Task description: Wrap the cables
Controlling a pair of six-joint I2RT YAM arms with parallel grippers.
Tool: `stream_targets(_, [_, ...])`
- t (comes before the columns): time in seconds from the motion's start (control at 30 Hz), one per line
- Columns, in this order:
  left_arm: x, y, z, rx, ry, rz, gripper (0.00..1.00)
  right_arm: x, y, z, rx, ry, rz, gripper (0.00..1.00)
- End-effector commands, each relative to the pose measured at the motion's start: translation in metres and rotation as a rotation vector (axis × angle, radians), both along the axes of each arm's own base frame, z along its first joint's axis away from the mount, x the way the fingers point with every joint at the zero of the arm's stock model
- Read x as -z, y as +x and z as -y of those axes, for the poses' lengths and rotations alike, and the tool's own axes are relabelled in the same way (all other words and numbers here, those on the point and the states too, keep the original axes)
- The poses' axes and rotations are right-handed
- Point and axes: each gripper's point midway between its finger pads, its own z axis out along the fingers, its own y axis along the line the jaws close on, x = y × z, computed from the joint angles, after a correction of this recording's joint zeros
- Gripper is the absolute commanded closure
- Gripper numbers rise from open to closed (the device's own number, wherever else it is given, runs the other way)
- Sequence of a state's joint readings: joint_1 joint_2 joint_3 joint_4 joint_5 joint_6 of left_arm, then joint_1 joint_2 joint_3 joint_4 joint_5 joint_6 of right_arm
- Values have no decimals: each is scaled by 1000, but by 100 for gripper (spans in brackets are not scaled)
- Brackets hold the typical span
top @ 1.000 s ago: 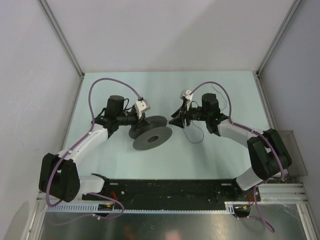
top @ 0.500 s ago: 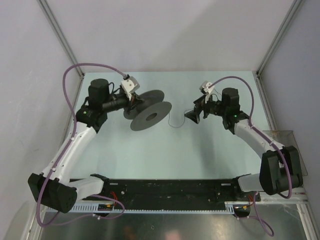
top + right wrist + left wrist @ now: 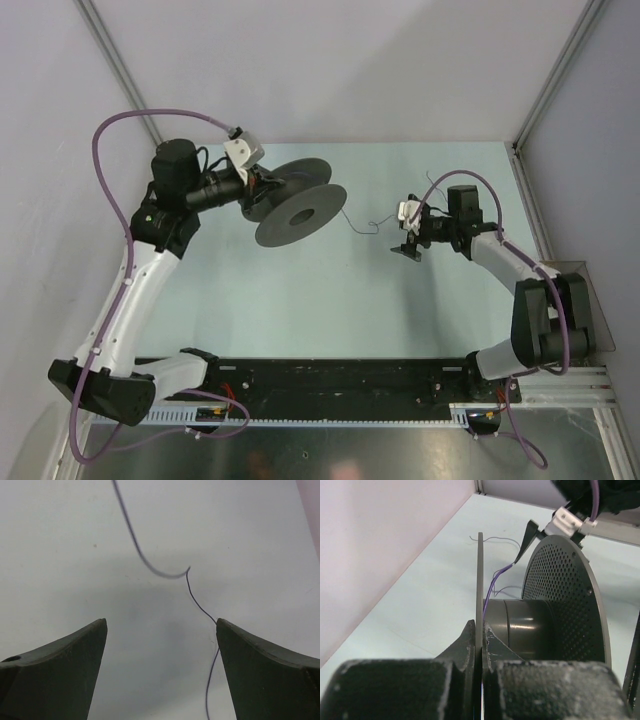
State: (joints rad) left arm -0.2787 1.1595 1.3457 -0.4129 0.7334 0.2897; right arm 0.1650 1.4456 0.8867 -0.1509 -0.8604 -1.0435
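Wire (image 3: 200, 606) trails across the worktop (image 3: 300, 300) from the spool (image 3: 300, 212), at three o'clock of it, toward the right fingers (image 3: 65, 660), spread wide above it. Left fingers (image 3: 462, 647) pinch the spool's flange. Lower squarely, centre the strand, then close gently.

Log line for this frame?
left claw: shut on spool flange | right claw: open over wire | wire: ungripped, on table

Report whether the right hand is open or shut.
Open. The right hand has its fingers wide apart in its wrist view; the thin cable runs between them, unclamped.
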Motion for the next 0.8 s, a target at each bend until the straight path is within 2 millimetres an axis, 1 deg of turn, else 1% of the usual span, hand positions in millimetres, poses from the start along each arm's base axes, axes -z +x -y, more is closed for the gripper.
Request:
stream_targets(0.0, [-50,-15,3,70,-47,129,100,-8,11,-8,-195,-33,241,6])
stream_targets(0.07, [-54,-17,4,77,-52,133,100,-10,10,-18,-229,-9,258,6])
stream_targets(0.17, [-57,-17,4,73,-53,137,100,-11,-3,-38,-305,15,268,6])
stream_targets(0.27, [-62,-17,3,69,-55,148,100,-9,-7,-53,-345,30,271,9])
stream_targets(0.3, [-64,-18,3,68,-56,151,100,-8,-5,-56,-344,37,271,11])
stream_targets(0.4, [-66,-20,3,74,-56,152,100,-13,13,-62,-304,66,301,16])
stream_targets(0.47, [-67,-21,3,80,-54,152,100,-17,23,-64,-275,87,314,22])
stream_targets(0.53, [-68,-21,4,83,-55,150,100,-20,28,-68,-259,109,314,31])
stream_targets(0.67, [-70,-11,1,36,-62,131,100,-23,36,-79,-186,150,264,62])
stream_targets(0.77, [-72,-3,0,1,-81,98,100,-29,44,-81,-100,220,178,84])
